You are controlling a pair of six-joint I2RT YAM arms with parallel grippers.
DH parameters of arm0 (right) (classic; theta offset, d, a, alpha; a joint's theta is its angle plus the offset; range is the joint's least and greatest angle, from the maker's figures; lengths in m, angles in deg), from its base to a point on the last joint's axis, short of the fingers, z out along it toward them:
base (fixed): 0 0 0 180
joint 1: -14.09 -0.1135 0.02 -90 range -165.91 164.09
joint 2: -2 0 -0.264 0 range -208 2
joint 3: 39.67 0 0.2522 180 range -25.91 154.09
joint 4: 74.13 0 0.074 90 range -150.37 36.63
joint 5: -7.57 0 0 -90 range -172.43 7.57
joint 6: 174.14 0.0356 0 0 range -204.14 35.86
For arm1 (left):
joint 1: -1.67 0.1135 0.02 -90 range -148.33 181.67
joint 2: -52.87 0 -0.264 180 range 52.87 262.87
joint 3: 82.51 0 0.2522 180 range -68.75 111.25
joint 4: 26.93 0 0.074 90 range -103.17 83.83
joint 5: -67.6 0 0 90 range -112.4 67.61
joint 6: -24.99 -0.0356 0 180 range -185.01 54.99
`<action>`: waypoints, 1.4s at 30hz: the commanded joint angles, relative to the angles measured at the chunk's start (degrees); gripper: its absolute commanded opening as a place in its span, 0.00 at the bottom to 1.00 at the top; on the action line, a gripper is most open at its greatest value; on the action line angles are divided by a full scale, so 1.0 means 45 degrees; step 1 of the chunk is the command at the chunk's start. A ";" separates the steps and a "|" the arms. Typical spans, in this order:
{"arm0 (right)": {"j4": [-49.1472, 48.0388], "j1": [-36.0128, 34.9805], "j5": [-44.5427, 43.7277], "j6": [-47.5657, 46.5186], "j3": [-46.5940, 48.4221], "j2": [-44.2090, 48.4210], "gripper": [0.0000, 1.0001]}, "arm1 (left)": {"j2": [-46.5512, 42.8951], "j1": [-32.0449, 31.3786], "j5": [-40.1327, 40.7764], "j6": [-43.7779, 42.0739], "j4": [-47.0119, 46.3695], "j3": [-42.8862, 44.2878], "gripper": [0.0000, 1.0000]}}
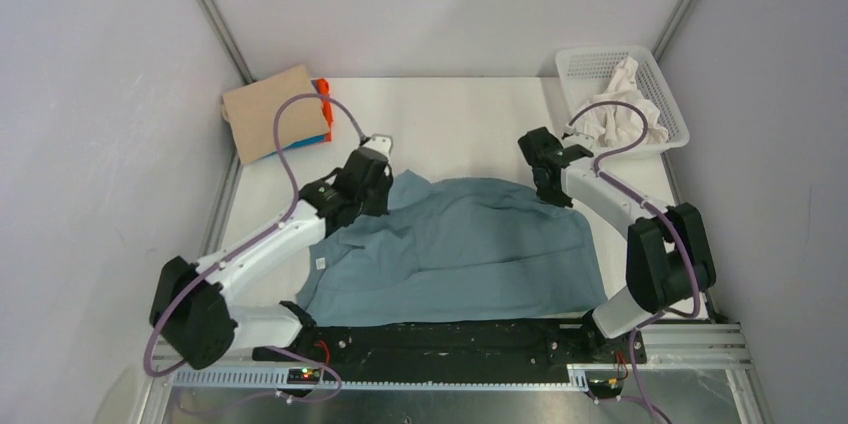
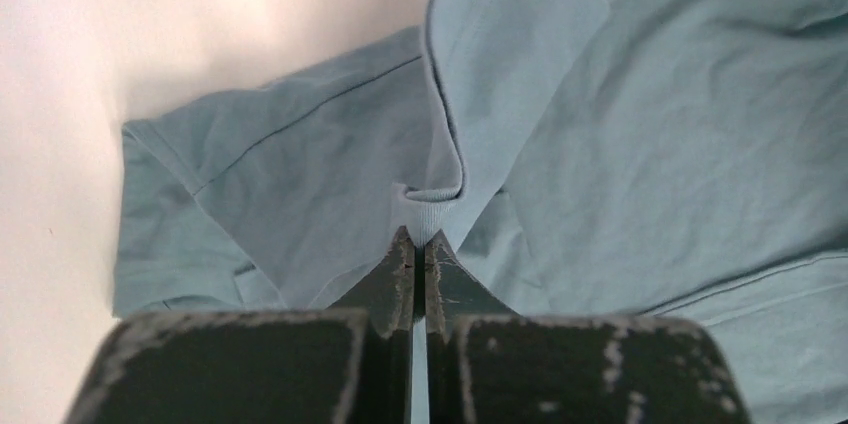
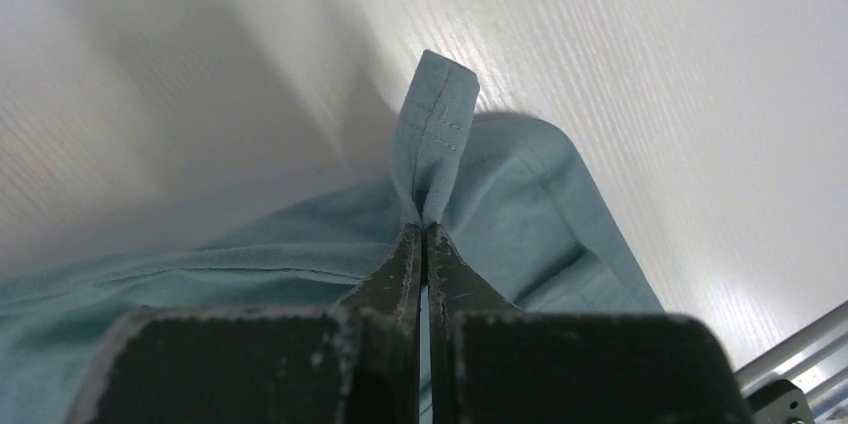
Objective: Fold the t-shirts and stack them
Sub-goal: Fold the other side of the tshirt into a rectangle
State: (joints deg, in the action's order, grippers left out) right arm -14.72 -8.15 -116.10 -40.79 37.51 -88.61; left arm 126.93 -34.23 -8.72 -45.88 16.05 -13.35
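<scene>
A large slate blue-grey t-shirt lies spread and partly folded on the white table, a small white label at its left edge. My left gripper is shut on the shirt's ribbed neck band at the upper left. My right gripper is shut on a stitched hem corner at the upper right, the cloth pinched upright between its fingers. A folded tan t-shirt sits on top of an orange one and a bright blue one at the table's back left.
A white mesh basket stands at the back right with crumpled white cloth in it. Grey walls close in on both sides. The black rail with the arm bases runs along the near edge.
</scene>
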 commanded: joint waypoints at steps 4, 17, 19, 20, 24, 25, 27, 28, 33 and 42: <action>-0.0092 0.0077 -0.0443 -0.0439 -0.0764 0.1236 0.00 | -0.3444 -0.0553 0.0334 0.1984 -0.0276 -0.2596 0.00; 0.0211 0.0176 -0.0808 -0.0954 -0.1112 0.1979 0.00 | -0.6423 -0.2421 0.0970 0.3763 0.2122 -0.3311 0.00; 0.0267 0.0181 -0.0837 -0.1003 -0.1181 0.2075 0.00 | -0.6544 -0.2546 0.1259 0.3939 0.2578 -0.3124 0.00; 0.0300 0.0179 -0.0857 -0.1031 -0.1226 0.2158 0.00 | -0.6560 -0.2577 0.1298 0.3974 0.2711 -0.3069 0.00; 0.0479 0.0205 -0.1006 -0.1155 -0.1454 0.2484 0.00 | -0.6545 -0.2824 0.1360 0.4166 0.3554 -0.2719 0.00; 0.0519 0.0210 -0.1051 -0.1137 -0.1602 0.2607 0.00 | -0.6531 -0.2872 0.1367 0.4278 0.3876 -0.2622 0.00; 0.0598 0.0198 -0.1101 -0.0999 -0.1916 0.2800 0.00 | -0.6533 -0.3024 0.1304 0.4504 0.4358 -0.2633 0.00; 0.0588 0.0172 -0.1106 -0.0951 -0.2067 0.2884 0.01 | -0.6565 -0.3074 0.1242 0.4569 0.4517 -0.2706 0.00; 0.0687 0.0034 -0.0517 -0.0316 -0.3422 0.3496 0.02 | -0.6361 -0.3205 0.0603 0.5230 0.4689 -0.3339 0.00; 0.4439 -0.0064 -0.2221 0.3520 -0.3985 0.5108 0.75 | -0.6109 -0.3440 -0.0545 0.6254 0.6154 -0.3563 0.20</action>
State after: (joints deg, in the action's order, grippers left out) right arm -3.60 -8.65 -119.97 -34.61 19.56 -71.32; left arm 99.07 -48.85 -7.91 -21.70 39.80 -28.65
